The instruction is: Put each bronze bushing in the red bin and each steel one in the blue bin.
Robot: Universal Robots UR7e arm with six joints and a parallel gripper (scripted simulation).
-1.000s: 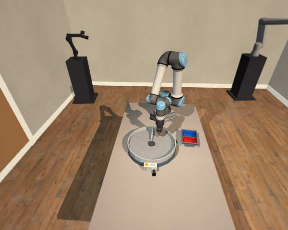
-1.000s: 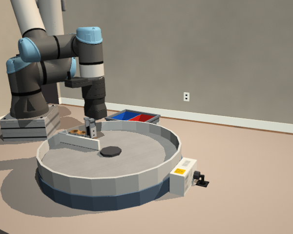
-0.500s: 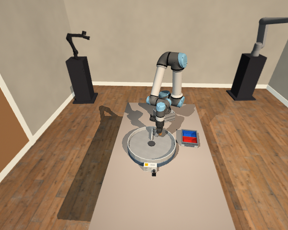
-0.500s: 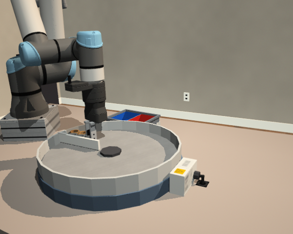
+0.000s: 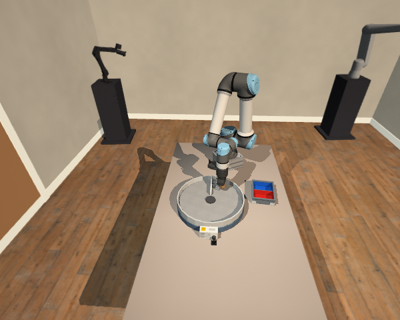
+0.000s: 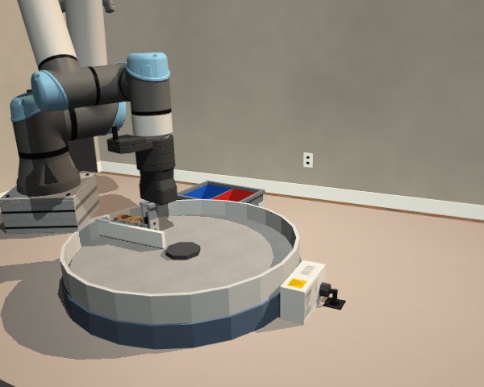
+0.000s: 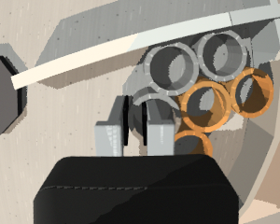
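Note:
My gripper (image 7: pixel 135 111) (image 5: pixel 222 185) (image 6: pixel 150 216) is down inside the turntable (image 5: pixel 211 220) (image 6: pixel 171 291), at its far side behind a white fence (image 7: pixel 84 61) (image 6: pixel 129 235). Its fingers are shut on the wall of a steel bushing (image 7: pixel 151 94), one finger inside the bore. Two more steel bushings (image 7: pixel 172 67) (image 7: pixel 222 56) stand just beyond it. Three bronze bushings (image 7: pixel 206 106) (image 7: pixel 252 91) (image 7: pixel 192 142) crowd to the right against the rim; they show dimly in the exterior view (image 6: pixel 123 217). The bin's blue half (image 5: pixel 263 186) (image 6: pixel 204 191) and red half (image 5: pixel 263 195) (image 6: pixel 235 194) lie right of the turntable.
A dark hub (image 5: pixel 210 199) (image 6: pixel 182 251) (image 7: pixel 2 93) sits at the turntable's centre. A white control box (image 5: pixel 207 231) (image 6: pixel 302 291) is fixed to the front of its rim. The arm's base (image 6: pixel 42 212) stands behind the turntable. Two black pedestals (image 5: pixel 112 110) (image 5: pixel 345 107) stand by the back wall.

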